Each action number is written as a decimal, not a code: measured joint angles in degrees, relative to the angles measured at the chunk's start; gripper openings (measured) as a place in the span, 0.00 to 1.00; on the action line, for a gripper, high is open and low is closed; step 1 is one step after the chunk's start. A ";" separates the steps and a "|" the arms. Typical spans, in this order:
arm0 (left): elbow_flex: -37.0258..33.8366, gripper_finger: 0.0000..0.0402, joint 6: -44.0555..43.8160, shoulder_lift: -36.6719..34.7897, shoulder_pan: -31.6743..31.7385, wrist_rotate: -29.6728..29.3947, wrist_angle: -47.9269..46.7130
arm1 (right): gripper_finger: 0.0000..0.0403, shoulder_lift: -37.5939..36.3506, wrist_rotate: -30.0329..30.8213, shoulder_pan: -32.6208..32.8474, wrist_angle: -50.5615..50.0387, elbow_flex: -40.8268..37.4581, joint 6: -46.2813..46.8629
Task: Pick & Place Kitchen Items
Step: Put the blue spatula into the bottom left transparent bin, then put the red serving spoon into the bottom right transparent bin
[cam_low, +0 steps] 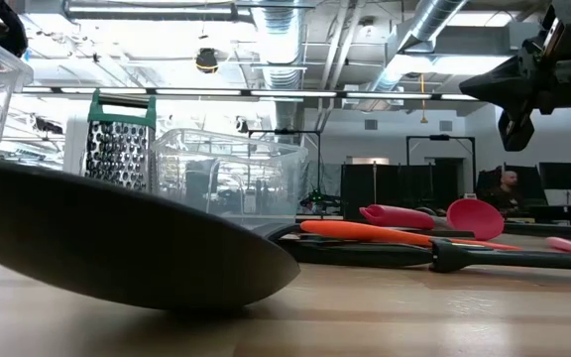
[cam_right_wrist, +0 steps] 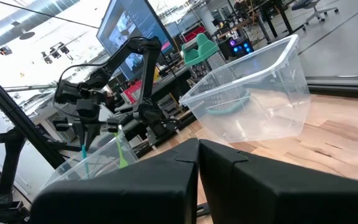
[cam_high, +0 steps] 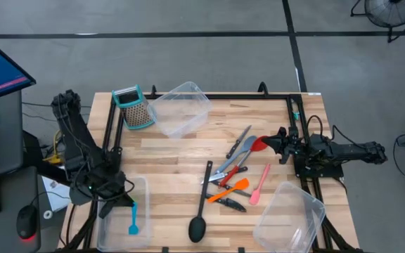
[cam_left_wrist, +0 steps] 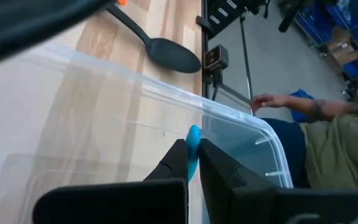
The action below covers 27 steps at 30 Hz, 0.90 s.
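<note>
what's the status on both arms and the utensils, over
Left gripper shut on blue spatula, over the front-left tub. Right gripper shut, empty, hovering by the red spoon. Utensil pile waiting mid-table, nothing blocking.

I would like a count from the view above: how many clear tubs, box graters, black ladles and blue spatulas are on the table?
clear tubs: 3
box grater: 1
black ladle: 1
blue spatula: 1
Total: 6
</note>
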 joint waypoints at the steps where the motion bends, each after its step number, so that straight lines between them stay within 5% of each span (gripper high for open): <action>1: 0.00 0.02 0.07 0.00 0.00 0.00 0.00 | 0.02 0.02 0.00 0.02 0.02 -0.02 0.00; 18: 0.00 0.42 9.40 -0.60 0.02 1.25 12.67 | 0.02 0.01 0.00 0.01 0.02 0.00 0.00; 27: 0.00 0.47 24.54 -2.31 2.53 -3.26 29.64 | 0.02 0.00 0.00 0.00 0.02 -0.02 0.00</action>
